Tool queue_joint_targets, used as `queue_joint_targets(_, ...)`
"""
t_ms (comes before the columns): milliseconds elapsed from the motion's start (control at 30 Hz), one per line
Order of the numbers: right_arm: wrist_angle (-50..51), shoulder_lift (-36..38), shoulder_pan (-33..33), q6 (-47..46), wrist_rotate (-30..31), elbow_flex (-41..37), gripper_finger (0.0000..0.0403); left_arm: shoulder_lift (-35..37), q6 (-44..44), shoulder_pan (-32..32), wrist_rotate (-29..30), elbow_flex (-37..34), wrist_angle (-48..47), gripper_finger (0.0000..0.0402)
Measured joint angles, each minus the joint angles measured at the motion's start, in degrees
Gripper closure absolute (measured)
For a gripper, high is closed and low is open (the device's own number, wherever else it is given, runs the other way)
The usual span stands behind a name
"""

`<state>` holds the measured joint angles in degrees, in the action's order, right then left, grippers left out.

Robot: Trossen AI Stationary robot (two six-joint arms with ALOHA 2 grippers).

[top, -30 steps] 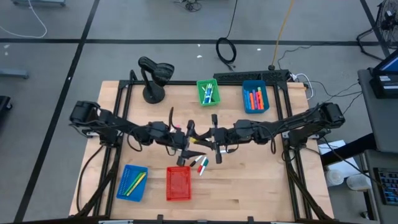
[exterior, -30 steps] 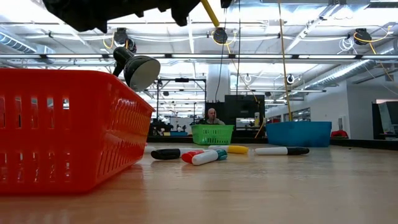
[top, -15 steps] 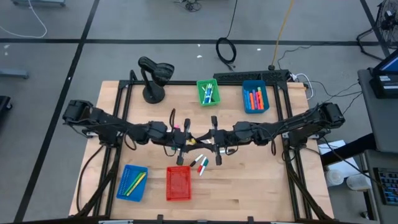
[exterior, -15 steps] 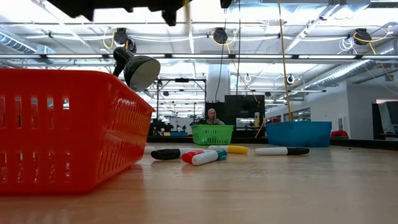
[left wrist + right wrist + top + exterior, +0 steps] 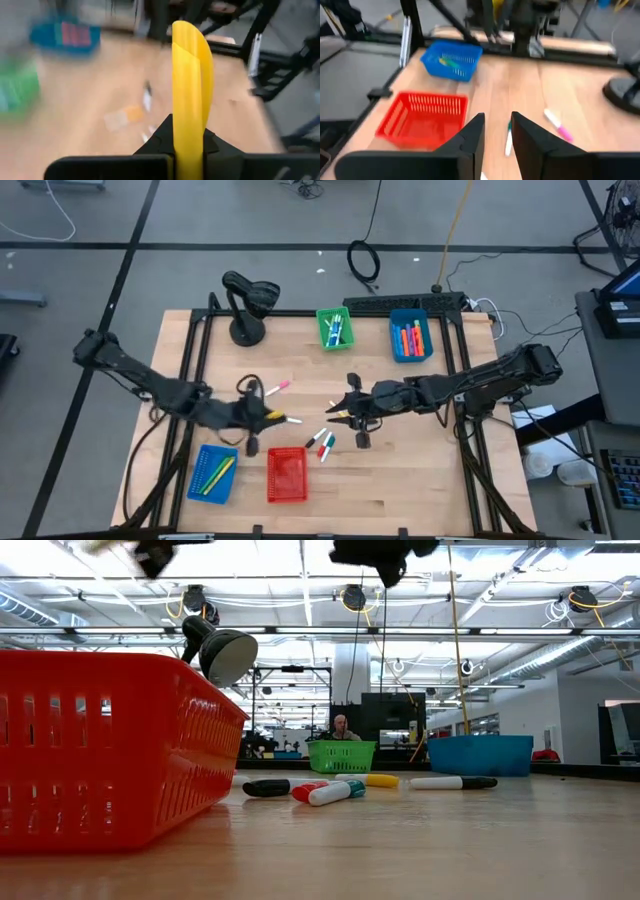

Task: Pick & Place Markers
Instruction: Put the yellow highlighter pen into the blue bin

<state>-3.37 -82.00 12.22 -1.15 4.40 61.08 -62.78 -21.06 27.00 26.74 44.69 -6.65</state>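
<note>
Left pincer point(image 5: 268, 417) clamps a yellow marker point(image 5: 192, 95), its long axis seemingly pointing at the red basket point(image 5: 287, 475).

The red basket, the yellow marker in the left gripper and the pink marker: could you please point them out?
red basket point(image 5: 287, 476), high view, mesh floor.
yellow marker point(image 5: 191, 95), left wrist view, mid-barrel.
pink marker point(image 5: 277, 386), high view, middle of the body.

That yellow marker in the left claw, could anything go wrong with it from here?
Possibly. The left gripper holds the yellow marker by one end only, most of it sticking out, so it might slip or tilt in the grip. It hangs beside the red basket, while other yellow markers lie in the blue basket, so a drop here could land it in the wrong one. The right gripper is close by, so the arms might bump.
</note>
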Motion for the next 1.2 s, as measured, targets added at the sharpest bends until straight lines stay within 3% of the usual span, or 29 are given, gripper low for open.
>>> queue_joint_targets(133,2.0,-0.1,0.7,-0.7,0.1,0.0,0.0329,1.8,-30.7,7.0,2.8,0.0,-12.5,0.0387)
queue_joint_targets(333,2.0,0.0,1.5,0.1,0.1,0.0,0.033,-2.2,-63.8,21.3,5.9,0.0,-27.4,0.0388)
queue_joint_targets(500,1.5,0.2,1.4,0.1,0.2,0.0,0.0333,-7.4,-86.4,30.2,7.7,0.0,-31.2,0.0387)
queue_joint_targets(633,1.4,0.4,1.4,0.1,0.2,0.0,0.0335,-12.6,-98.2,34.6,6.2,-0.1,-32.0,0.0381)
queue_joint_targets(867,1.1,0.4,1.4,0.1,0.2,0.0,0.0339,-17.2,-114.1,38.7,-2.6,-0.1,-36.6,0.0388)
queue_joint_targets(1200,1.1,0.4,1.4,0.1,0.2,0.0,0.0342,-17.0,-114.3,39.5,-4.0,-0.1,-37.2,0.0291)
